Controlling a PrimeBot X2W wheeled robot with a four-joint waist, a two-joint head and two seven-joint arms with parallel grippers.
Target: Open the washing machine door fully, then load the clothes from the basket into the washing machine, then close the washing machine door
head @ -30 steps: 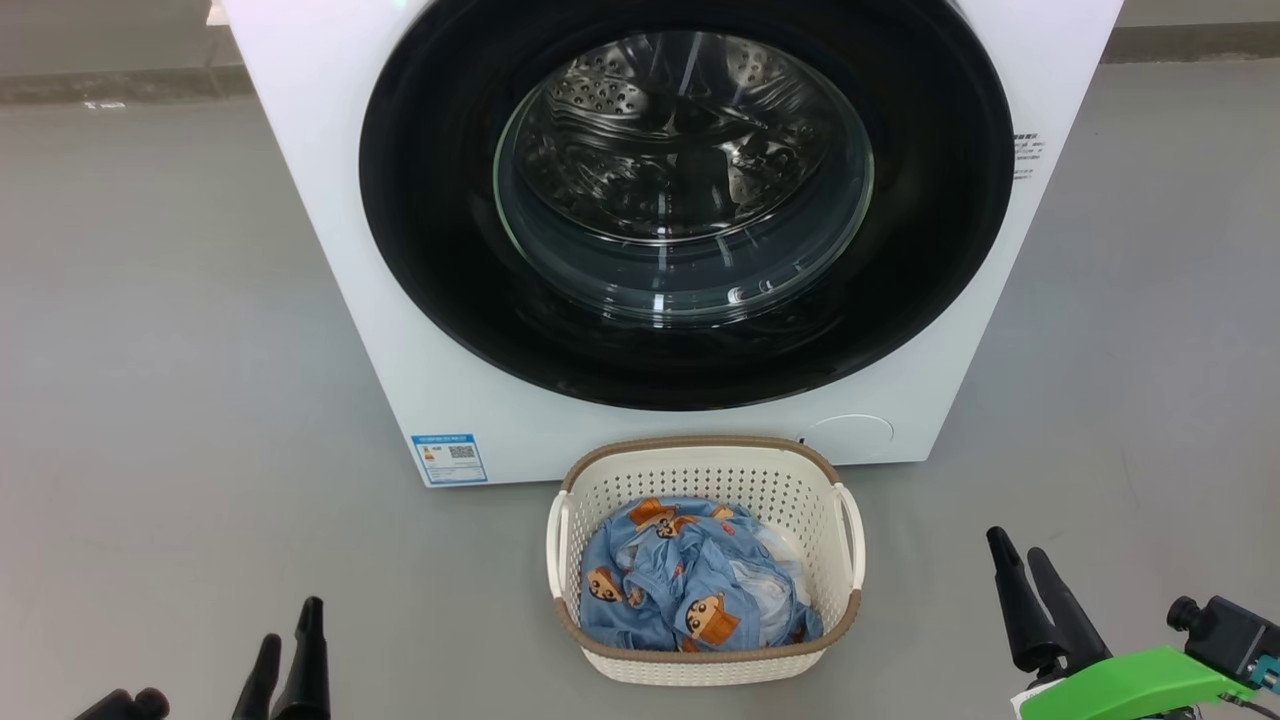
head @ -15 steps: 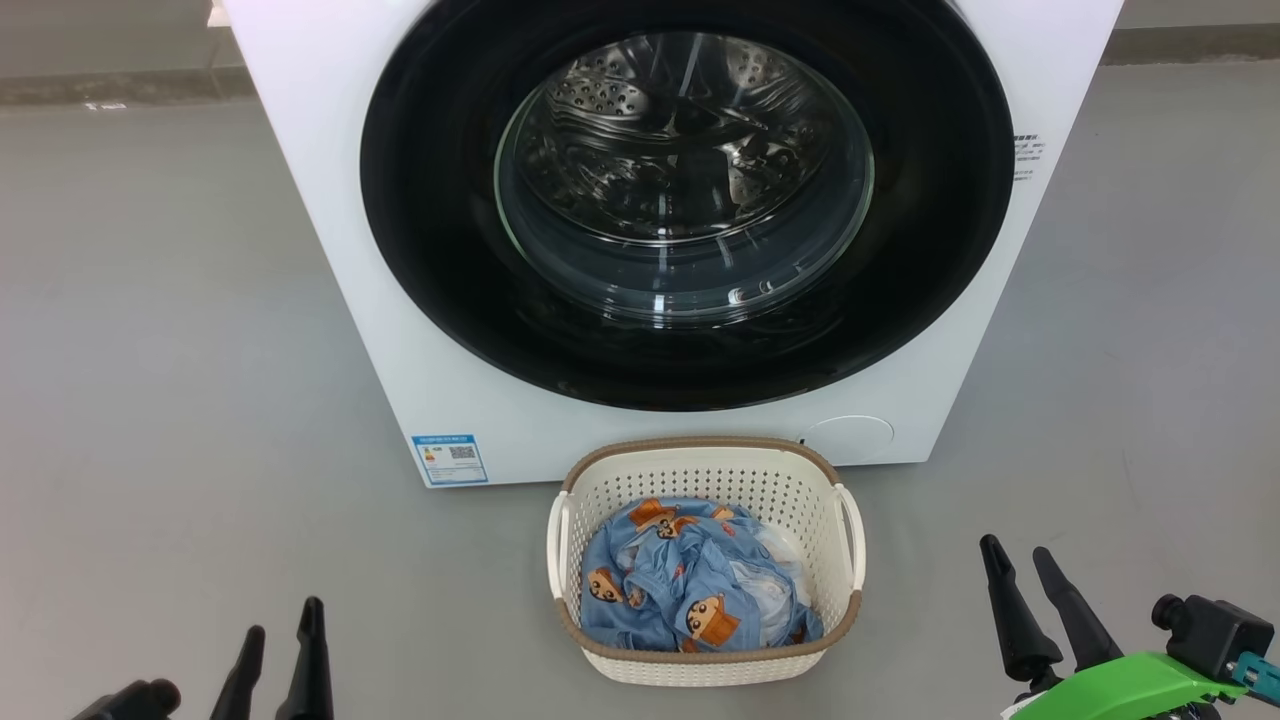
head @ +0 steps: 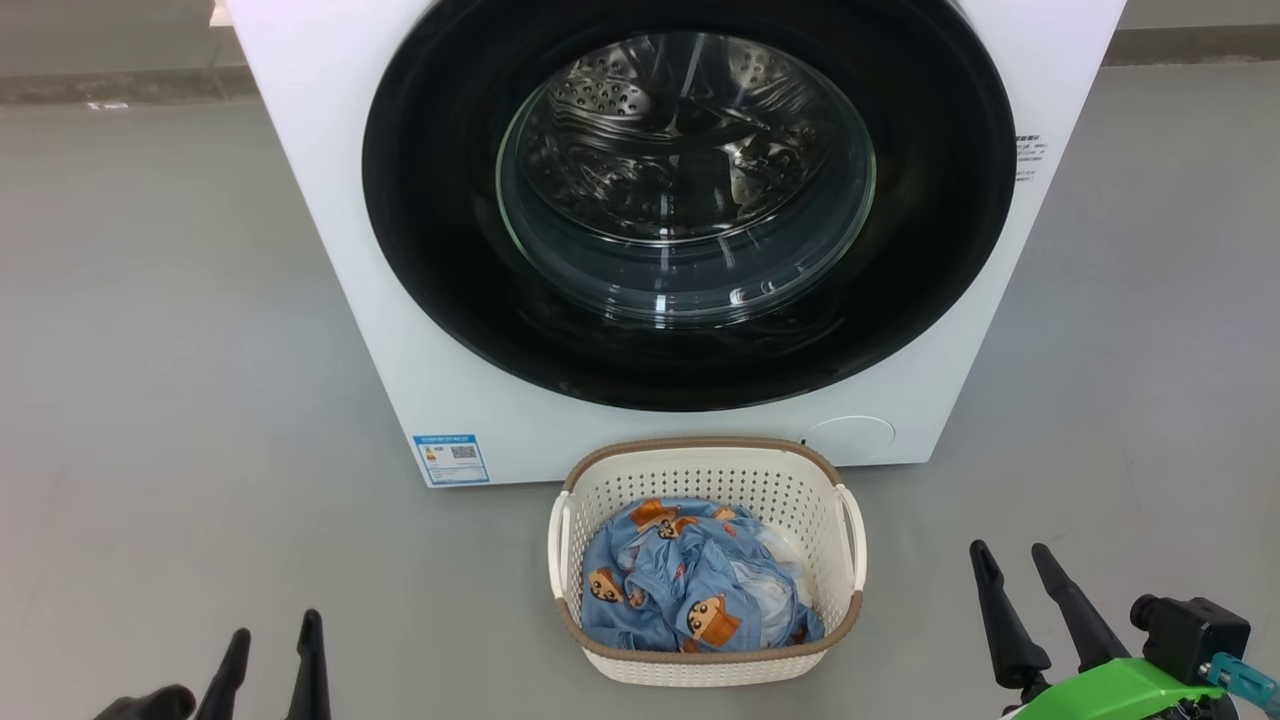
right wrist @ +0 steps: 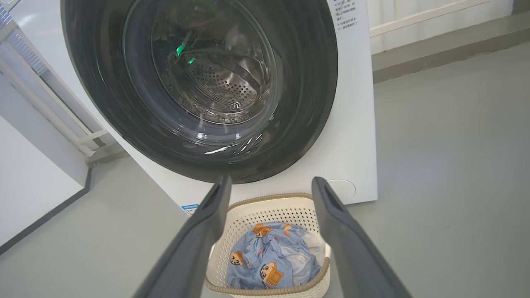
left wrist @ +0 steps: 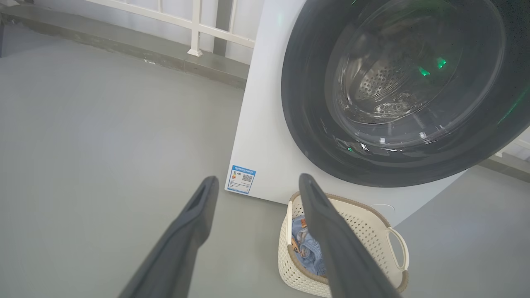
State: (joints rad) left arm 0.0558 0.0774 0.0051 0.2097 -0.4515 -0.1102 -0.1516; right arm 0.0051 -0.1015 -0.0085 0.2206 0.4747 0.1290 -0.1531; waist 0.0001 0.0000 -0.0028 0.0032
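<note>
Grey floor (head: 150,350) carries everything. Nearest, the left gripper (head: 276,625) and right gripper (head: 1008,548), two in all, hover spread and empty. Farther, between them, one basket (head: 700,472) holds the clothes (head: 690,580). Just behind stands one washing machine (head: 330,250), its single washing machine door (head: 440,200) closed.

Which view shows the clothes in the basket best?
Head view: the clothes lie in full sight from above in the basket, nothing in front. Right wrist view shows most of the pile too, low in frame between the open jaws. Left wrist view gives a blue sliver behind the basket wall and one jaw.
</note>
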